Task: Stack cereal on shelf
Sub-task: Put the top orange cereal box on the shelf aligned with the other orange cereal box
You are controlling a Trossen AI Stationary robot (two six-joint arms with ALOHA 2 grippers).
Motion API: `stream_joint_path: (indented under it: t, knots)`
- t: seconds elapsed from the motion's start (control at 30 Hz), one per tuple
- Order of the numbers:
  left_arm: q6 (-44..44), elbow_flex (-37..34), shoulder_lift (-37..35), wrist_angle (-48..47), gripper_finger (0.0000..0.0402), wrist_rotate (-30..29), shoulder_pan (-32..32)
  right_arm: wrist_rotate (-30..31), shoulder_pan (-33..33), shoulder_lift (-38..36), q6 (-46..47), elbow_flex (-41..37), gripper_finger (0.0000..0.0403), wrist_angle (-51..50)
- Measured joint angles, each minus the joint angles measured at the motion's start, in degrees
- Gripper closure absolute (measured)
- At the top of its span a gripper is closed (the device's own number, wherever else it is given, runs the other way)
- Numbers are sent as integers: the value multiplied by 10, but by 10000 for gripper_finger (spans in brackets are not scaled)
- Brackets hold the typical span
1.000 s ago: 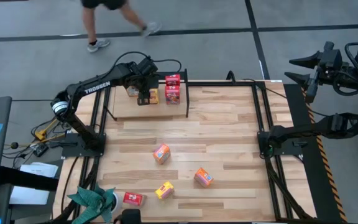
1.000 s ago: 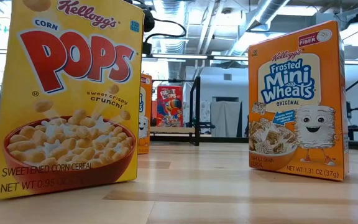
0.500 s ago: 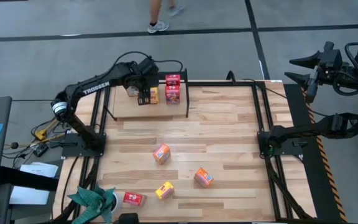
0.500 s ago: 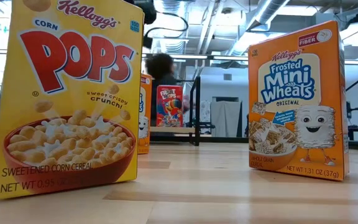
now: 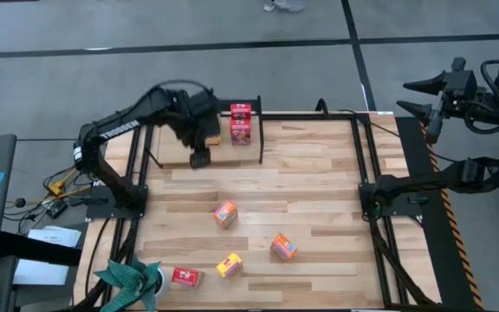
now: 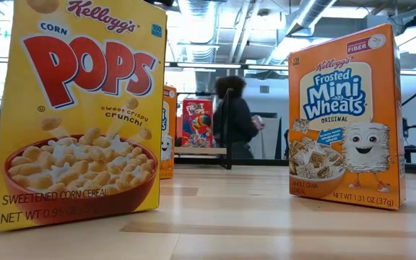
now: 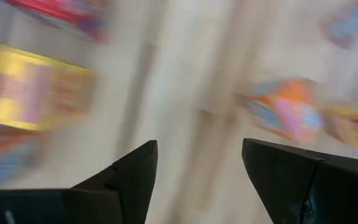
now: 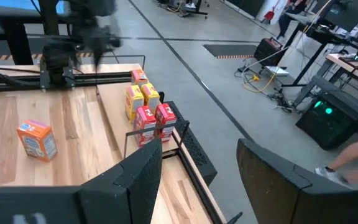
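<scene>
High view: my left gripper hangs empty, fingers apart, by the shelf; right fingers spread, parked. Loose cereal boxes look light and crushable; I'd pinch their broad faces.

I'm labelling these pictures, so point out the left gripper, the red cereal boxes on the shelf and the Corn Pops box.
left gripper (image 5: 200, 158), high view, between its fingertips.
red cereal boxes (image 5: 241, 131), high view, top face of the nearer box.
Corn Pops box (image 6: 78, 108), low view, middle of its yellow front.
</scene>
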Motion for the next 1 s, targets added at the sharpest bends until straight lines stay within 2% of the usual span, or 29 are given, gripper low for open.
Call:
stream_joint_path:
  t: [0.1,0.2,0.33,0.53,0.63,0.7,1.0]
  knots:
    - [-55,1,0,-20,177,27,-63,0,0,0,-1,0,171,0]
    - [-116,1,0,-15,177,16,-129,0,0,0,-1,0,171,0]
    - [-201,1,0,20,177,-58,-210,0,0,0,-1,0,171,0]
    - [-340,1,8,74,177,-204,-304,-1,0,0,-2,0,171,0]
    - [-416,0,23,78,177,-259,-333,-1,0,-3,-1,0,171,0]
    - [-446,1,39,75,177,-274,-344,-1,0,-5,-1,0,171,0]
    - [-480,0,157,66,177,-272,-359,-2,0,-5,-1,0,171,0]
